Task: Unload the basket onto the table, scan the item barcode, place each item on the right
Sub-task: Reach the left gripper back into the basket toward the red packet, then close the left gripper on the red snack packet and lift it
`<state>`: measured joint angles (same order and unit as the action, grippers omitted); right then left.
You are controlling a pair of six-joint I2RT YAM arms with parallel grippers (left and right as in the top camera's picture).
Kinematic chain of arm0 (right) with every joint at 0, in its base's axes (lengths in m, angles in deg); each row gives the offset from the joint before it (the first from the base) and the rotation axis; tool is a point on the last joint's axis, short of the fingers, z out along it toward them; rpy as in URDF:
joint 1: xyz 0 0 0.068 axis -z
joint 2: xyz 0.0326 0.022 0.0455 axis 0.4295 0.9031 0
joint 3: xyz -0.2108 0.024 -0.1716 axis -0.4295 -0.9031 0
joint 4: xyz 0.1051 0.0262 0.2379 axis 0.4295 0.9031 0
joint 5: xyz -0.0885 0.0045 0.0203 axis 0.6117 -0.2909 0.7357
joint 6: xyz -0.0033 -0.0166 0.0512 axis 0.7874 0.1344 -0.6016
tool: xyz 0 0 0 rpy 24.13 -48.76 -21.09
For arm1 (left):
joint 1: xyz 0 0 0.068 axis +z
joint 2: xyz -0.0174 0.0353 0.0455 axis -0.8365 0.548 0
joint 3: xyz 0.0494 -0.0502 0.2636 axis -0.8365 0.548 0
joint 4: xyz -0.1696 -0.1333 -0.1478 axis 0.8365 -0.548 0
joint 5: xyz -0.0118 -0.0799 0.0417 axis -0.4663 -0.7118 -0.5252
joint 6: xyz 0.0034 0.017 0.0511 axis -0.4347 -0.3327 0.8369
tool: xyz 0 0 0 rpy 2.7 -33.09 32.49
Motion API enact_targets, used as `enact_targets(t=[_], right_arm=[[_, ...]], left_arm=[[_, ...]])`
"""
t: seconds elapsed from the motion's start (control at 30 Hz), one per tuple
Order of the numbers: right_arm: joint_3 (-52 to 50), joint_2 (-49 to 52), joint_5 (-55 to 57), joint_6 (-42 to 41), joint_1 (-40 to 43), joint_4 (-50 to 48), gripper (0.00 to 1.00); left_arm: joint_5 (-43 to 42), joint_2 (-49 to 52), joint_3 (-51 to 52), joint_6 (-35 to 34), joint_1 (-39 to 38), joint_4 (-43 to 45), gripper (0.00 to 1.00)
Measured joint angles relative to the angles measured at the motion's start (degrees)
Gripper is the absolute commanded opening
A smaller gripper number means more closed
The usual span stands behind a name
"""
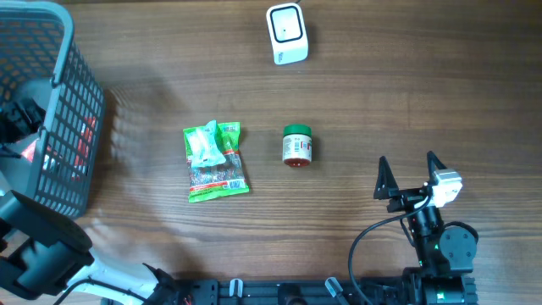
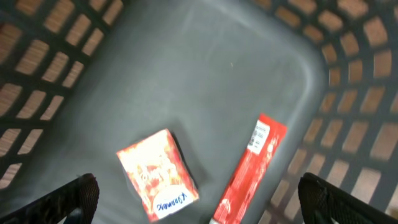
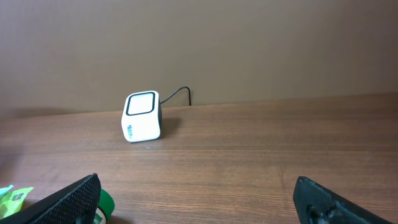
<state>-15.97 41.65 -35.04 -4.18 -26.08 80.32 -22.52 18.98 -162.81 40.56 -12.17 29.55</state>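
My left gripper (image 2: 199, 194) hangs open inside the grey mesh basket (image 1: 59, 51). Nothing is between its fingers. Below it, a red snack box (image 2: 158, 174) and a long red tube box (image 2: 250, 169) lie flat on the basket floor (image 2: 186, 74). The white scanner (image 1: 286, 33) stands at the back of the table, and the right wrist view shows the scanner (image 3: 142, 117) facing forward. My right gripper (image 1: 408, 169) is open and holds nothing, raised at the front right, in the right wrist view (image 3: 199, 196) over bare wood.
A green packet (image 1: 215, 161) lies flat at mid-table. A small jar with a green lid (image 1: 297, 145) lies to its right, and the jar's lid (image 3: 107, 202) sits clear of my right gripper's left finger. The basket walls (image 2: 348, 93) enclose the left gripper.
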Motion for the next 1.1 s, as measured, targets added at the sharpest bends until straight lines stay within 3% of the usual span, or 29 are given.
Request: enact_targets(t=[0.4, 0.73, 0.83, 0.9, 1.1], right_arm=[[0.0, 0.0, 0.0, 0.0, 0.0, 0.0, 1.0], [0.0, 0.0, 0.0, 0.0, 0.0, 0.0, 1.0], [0.0, 0.0, 0.0, 0.0, 0.0, 0.0, 1.0], [0.0, 0.0, 0.0, 0.0, 0.0, 0.0, 1.0], [0.0, 0.0, 0.0, 0.0, 0.0, 0.0, 1.0]], left_arm=[[0.9, 7.6, 0.0, 19.6, -6.2, -6.9, 0.86], [5.0, 13.0, 0.4, 23.3, -8.6, -5.9, 0.78], [5.2, 14.8, 0.7, 23.2, -8.6, -5.1, 0.65], [5.5, 14.9, 0.7, 22.6, -8.6, -3.9, 0.47], [5.6, 15.0, 0.7, 19.6, -8.6, -0.5, 0.13]])
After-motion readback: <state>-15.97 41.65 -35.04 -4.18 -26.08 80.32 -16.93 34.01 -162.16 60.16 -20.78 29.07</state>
